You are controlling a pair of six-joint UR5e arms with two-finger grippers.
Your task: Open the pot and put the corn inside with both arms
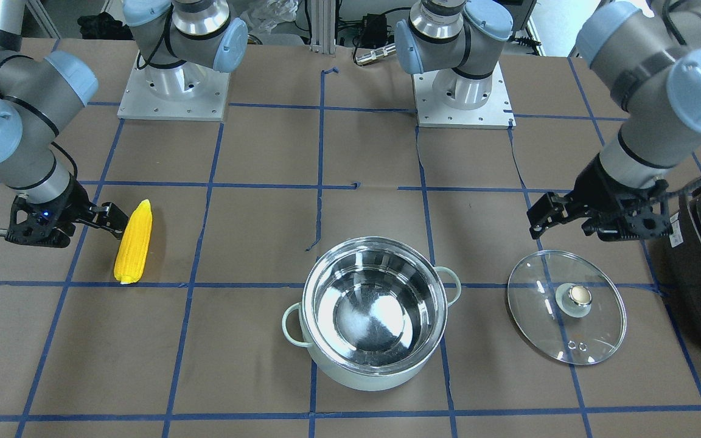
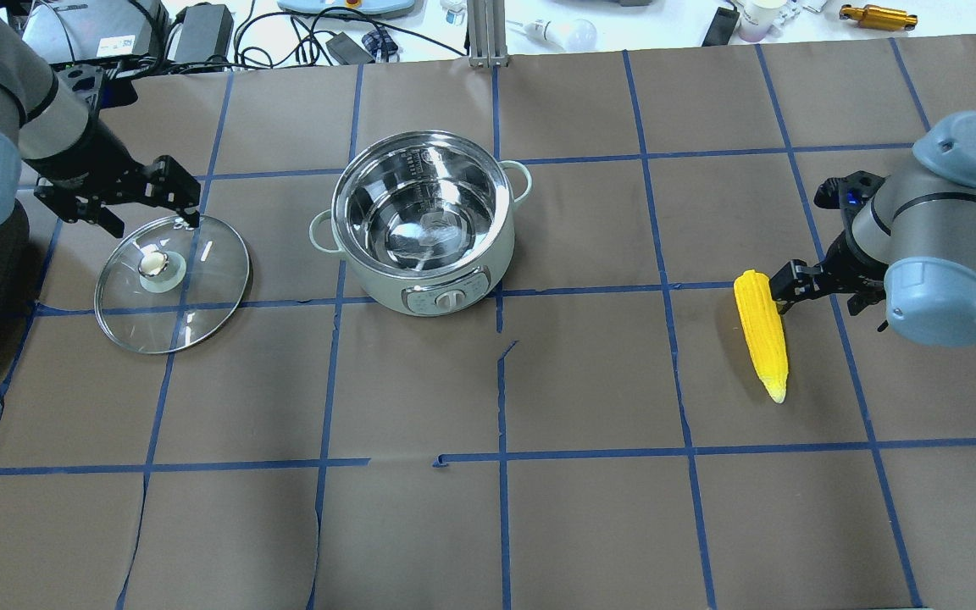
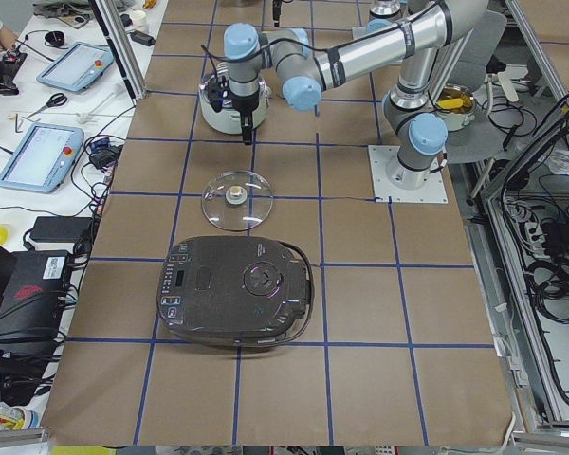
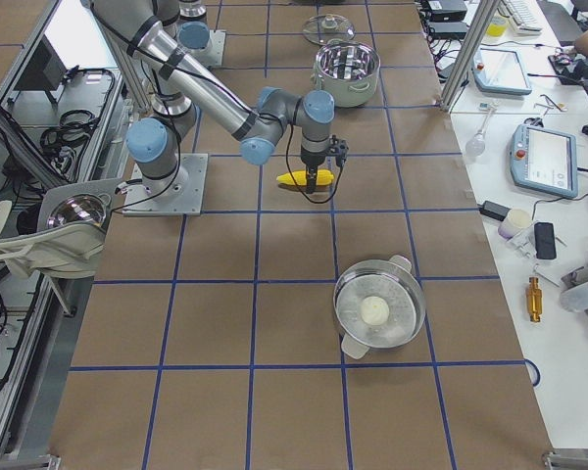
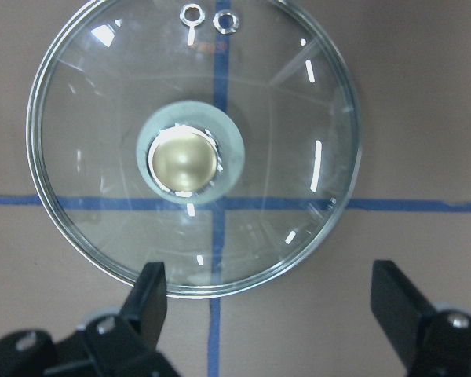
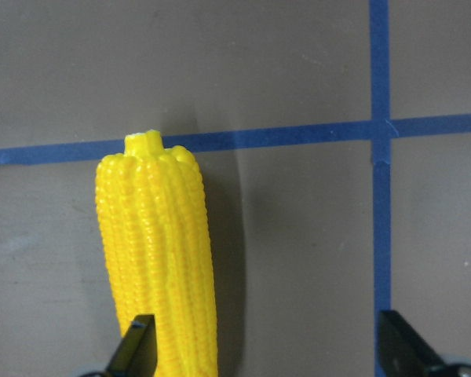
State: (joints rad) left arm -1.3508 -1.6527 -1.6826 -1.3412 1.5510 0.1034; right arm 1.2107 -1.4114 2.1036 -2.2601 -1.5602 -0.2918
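The pot [image 2: 386,284] stands open near the middle of the table [image 2: 590,381], which is covered in brown paper and gridded with blue tape. The steel inside of the pot shines, and its dial panel faces the robot. Its glass lid [image 2: 200,305] lies flat on the paper off to the robot's left, knob [image 2: 152,265] up, apart from the pot. The left gripper [image 5: 273,302] hangs over the lid's edge with its fingers spread wide, holding nothing.

Just past the lid, at that end of the table, sits a big black appliance [image 3: 237,292] with its lid down. It crowds the left arm's side.

The corn [image 2: 762,332] lies on the paper well off to the robot's right, pointed end toward the robot, with the pot between it and the lid. The right gripper [image 6: 267,349] is low at the cob's thick end with its fingers apart. The cob is off-centre between them, close against one finger. I cannot tell whether that finger touches it.

Farther along the right end sits a steel pan [image 4: 348,323] with something round and white in it, well apart from the corn.
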